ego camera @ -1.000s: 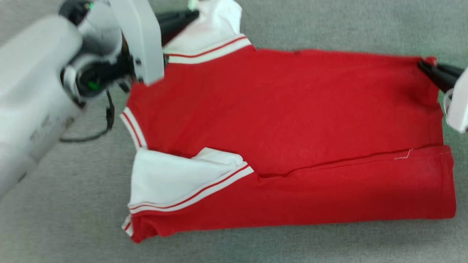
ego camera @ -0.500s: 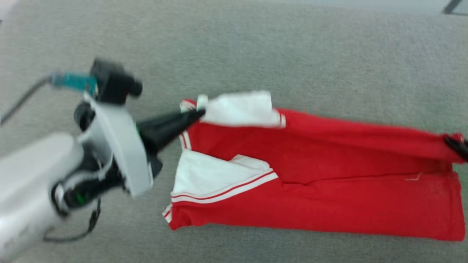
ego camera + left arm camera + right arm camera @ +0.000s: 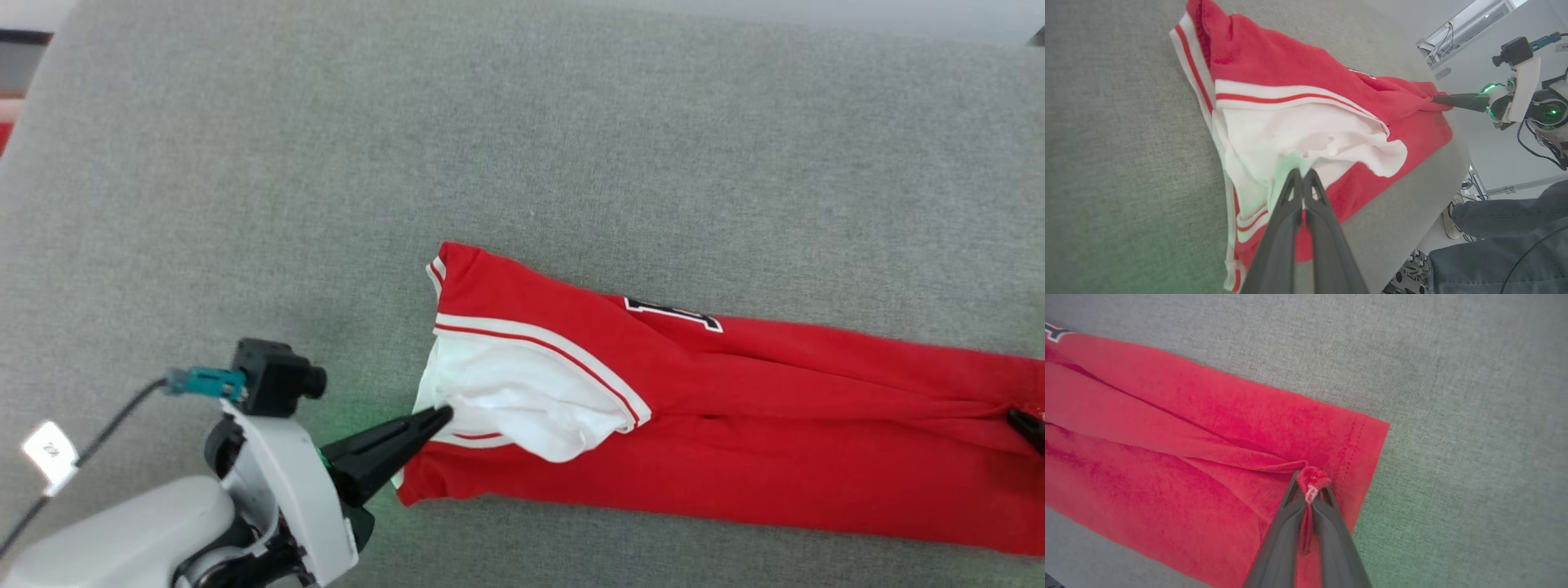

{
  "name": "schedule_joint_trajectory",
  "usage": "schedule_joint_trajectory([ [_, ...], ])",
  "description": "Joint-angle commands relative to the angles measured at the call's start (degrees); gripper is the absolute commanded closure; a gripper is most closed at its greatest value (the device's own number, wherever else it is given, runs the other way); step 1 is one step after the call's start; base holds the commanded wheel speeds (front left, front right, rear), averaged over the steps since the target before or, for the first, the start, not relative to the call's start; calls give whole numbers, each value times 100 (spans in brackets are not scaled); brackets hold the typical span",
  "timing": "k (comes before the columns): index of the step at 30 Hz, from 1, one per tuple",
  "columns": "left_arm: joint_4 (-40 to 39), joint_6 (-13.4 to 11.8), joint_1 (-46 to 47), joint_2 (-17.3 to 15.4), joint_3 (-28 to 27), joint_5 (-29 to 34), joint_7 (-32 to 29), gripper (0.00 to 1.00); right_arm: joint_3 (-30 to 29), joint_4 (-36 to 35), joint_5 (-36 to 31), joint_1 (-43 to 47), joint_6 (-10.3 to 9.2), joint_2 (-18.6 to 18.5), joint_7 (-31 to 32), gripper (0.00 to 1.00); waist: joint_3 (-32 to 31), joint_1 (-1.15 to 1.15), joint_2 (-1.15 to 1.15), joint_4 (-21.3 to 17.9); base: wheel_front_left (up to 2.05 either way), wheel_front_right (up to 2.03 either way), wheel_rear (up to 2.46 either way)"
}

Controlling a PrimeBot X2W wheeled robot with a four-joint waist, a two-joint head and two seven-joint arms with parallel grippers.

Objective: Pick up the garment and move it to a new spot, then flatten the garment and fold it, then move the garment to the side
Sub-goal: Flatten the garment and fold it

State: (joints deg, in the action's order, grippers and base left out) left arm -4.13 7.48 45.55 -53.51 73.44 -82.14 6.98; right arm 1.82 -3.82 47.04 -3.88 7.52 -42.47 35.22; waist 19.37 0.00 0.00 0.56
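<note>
The left gripper [image 3: 1302, 174] is squeezed tight on the white sleeve [image 3: 1306, 134] of the red shirt [image 3: 775, 441]. The right gripper [image 3: 1309, 489] is squeezed tight on a little bunch of red cloth at the bottom edge of the shirt, at the other end. The shirt lies on the grey bench [image 3: 326, 163], folded into a long thin strip between the two grippers. It sits on the near right part of the bench. The sleeve puffs up loose on top, with red and white stripes at its edge. A bit of black lettering [image 3: 674, 315] peeks out at the far fold.
</note>
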Motion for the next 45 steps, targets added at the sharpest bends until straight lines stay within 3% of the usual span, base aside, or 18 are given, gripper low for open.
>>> schedule_joint_trajectory([
  [1,175,-4,-105,127,-11,11,49,100,-69,67,-55,43,-6,94,-41,100,111,0,0,24,0,0,0],
  [8,1018,-4,-277,758,-6,57,160,100,128,477,-297,-304,-6,428,-240,100,290,0,0,34,0,0,0],
  [10,1155,-6,-256,901,-2,102,237,74,187,515,-348,-396,-6,483,-375,100,300,0,0,38,0,0,0],
  [11,1199,-5,-250,947,0,105,290,55,216,518,-314,-417,-6,517,-421,77,293,0,0,39,0,0,0],
  [12,1219,-5,-249,982,1,108,348,27,264,483,-269,-427,-5,521,-464,11,276,0,0,39,0,0,0],
  [13,1246,-5,-254,1000,-1,115,405,7,260,469,-240,-440,-5,529,-519,0,248,0,0,37,0,0,0],
  [14,1266,-5,-273,1007,-4,117,462,0,242,451,-204,-441,-5,530,-567,0,209,0,0,33,0,0,0],
  [20,1237,-4,-520,936,-203,159,761,0,37,224,74,-237,-5,437,-662,0,-85,0,0,22,0,0,0],
  [24,1300,-78,-866,1013,-951,347,819,0,-318,176,203,39,-5,316,-489,0,-221,0,0,100,0,0,0],
  [29,1285,-406,-1807,1558,-2505,1101,809,0,-917,304,458,451,-5,272,29,0,-267,0,0,296,0,0,0],
  [34,1300,-606,-2675,2315,-3821,2177,811,0,-1402,425,609,761,-5,382,717,0,-219,0,0,551,0,0,0],
  [42,1216,-703,-3253,3409,-5192,4695,811,0,-1582,589,439,581,-5,645,1473,0,-89,0,0,867,0,0,0],
  [45,1140,-700,-3290,3682,-5550,5533,811,0,-1536,666,305,454,-2,782,1818,0,-64,0,0,916,0,0,0],
])
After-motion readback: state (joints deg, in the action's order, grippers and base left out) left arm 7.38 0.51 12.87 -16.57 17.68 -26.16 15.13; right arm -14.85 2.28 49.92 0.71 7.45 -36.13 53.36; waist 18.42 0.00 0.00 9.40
